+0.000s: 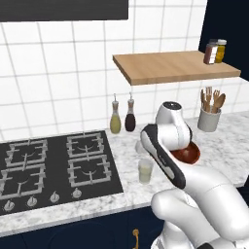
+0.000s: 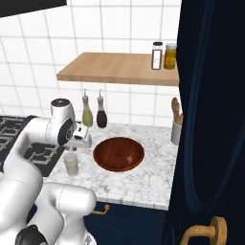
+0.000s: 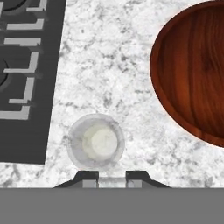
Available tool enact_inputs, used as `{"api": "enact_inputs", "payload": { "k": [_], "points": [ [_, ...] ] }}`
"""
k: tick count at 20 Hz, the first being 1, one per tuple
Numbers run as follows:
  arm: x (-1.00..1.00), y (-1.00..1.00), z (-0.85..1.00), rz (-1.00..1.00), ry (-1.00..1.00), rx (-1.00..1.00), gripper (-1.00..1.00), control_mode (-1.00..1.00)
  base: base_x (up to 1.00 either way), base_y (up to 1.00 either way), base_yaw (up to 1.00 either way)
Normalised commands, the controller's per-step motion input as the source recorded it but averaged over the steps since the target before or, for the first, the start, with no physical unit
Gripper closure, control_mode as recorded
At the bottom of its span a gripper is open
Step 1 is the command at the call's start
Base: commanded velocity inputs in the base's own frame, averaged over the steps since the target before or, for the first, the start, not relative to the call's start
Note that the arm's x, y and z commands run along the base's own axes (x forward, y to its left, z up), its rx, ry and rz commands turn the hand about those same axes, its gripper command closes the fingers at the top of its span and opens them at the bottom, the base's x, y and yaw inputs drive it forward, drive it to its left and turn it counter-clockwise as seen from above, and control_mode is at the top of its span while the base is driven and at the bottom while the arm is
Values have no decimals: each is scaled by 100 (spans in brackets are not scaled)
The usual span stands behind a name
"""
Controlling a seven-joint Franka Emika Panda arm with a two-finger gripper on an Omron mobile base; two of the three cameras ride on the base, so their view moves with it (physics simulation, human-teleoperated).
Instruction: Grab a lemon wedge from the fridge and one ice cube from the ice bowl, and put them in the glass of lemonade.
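Note:
The glass of lemonade point(image 1: 145, 171) point(image 2: 71, 165) stands on the marble counter between the hob and the ice bowl point(image 2: 118, 153) point(image 1: 190, 154). In the hand view the glass point(image 3: 95, 141) lies just ahead of the fingertips, its pale liquid seen from above, and the reddish-brown ice bowl point(image 3: 197, 74) fills the upper right. My gripper point(image 3: 112, 178) point(image 2: 82, 142) hangs a little above the glass, pointing down, shut on a small clear ice cube point(image 3: 112, 179) that spans the narrow gap between the tips. The lemon wedge and the fridge are out of view.
The black hob point(image 1: 53, 168) lies left of the glass. Two slim bottles point(image 1: 122, 117) stand at the tiled wall, a grey utensil crock point(image 1: 209, 119) at the right. A wooden shelf point(image 1: 170, 65) with two jars hangs above. A navy cabinet door point(image 2: 210, 119) blocks the right side.

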Motion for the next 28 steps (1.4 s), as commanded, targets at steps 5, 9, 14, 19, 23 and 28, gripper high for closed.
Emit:
{"api": "enact_inputs", "payload": {
  "k": [5,9,14,19,23,28],
  "points": [
    [0,50,-3,1,6,-11,100,-100,0,0,0],
    [8,29,-18,0,7,-16,100,-100,0,0,0],
    [28,1,-29,1,4,-14,100,-100,0,0,0],
    [27,0,-5,0,5,-16,100,-100,0,0,0],
    [17,0,-1,1,5,-12,100,-100,0,0,0],
    [20,-4,-24,4,3,-11,100,-100,0,0,0]
  ]
}}
